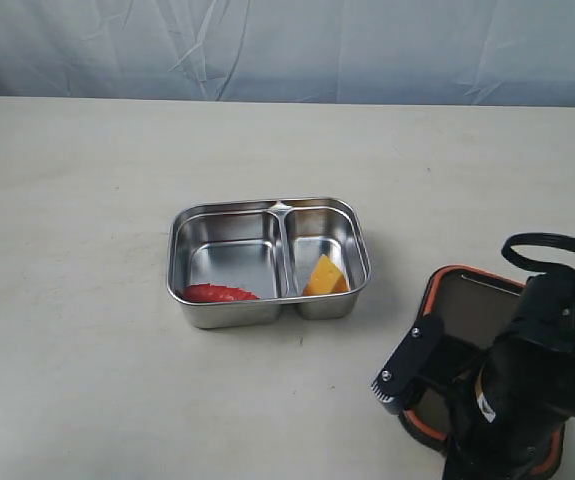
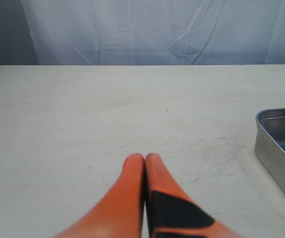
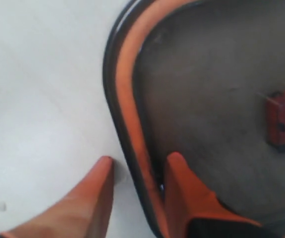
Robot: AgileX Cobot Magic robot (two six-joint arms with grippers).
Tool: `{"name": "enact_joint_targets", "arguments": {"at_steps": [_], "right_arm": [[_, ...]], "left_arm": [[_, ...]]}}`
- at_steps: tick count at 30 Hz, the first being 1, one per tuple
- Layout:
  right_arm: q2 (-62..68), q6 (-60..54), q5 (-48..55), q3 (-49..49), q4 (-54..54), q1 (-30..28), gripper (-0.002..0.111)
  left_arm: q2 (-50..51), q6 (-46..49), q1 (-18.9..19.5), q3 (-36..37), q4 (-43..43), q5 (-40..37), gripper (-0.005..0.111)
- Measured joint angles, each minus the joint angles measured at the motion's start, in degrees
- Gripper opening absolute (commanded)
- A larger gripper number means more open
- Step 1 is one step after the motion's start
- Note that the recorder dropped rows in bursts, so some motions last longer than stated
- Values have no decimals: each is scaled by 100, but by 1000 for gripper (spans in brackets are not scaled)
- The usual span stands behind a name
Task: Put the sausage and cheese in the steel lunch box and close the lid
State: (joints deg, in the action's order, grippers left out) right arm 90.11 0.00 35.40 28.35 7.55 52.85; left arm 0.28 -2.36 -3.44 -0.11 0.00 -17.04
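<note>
Exterior view | shiny steel lunch box (image 1: 237,316); glossy sausage (image 1: 219,293); wedge cheese (image 1: 325,277)

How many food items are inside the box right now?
2. The sausage lies in the larger compartment of the box, against its near wall; the cheese sits in the smaller one. The near wall could hide something small.

The right arm (image 1: 542,375) stands at the near right corner of the scene, dark and bulky, with its wrist bent downward. The right gripper (image 3: 141,159) points down and to the left. Its orange fingers (image 3: 90,198) are held apart, with a clear gap between the tips. The left gripper (image 2: 143,157) is held low and nearly level, aimed at the far side. Its two orange fingers are pressed together from base to tip and hold nothing.
</note>
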Motion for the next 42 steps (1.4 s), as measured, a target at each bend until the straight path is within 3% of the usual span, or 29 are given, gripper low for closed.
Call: {"name": "enact_joint_targets", "arguments": {"at_steps": [2,3,19,31,35,39,42], "right_arm": [[0,0,0,9,-43,0,1],[0,-36,7,9,-72,0,0],[-406,341,-184,-44,-356,0,0],[-3340,635,-838,-49,-822,0,-1],[-3857,644,-587,-58,-978,0,-1],[-4100,603,-448,-58,-1180,0,-1],[-4305,179,-409,-58,-1809,0,-1]], "left_arm": [[0,0,0,0,0,0,0],[0,0,0,0,0,0,0],[0,0,0,0,0,0,0],[0,0,0,0,66,0,0],[0,0,0,0,1087,0,0],[0,89,0,0,1467,0,0],[0,419,0,0,2860,0,0]]}}
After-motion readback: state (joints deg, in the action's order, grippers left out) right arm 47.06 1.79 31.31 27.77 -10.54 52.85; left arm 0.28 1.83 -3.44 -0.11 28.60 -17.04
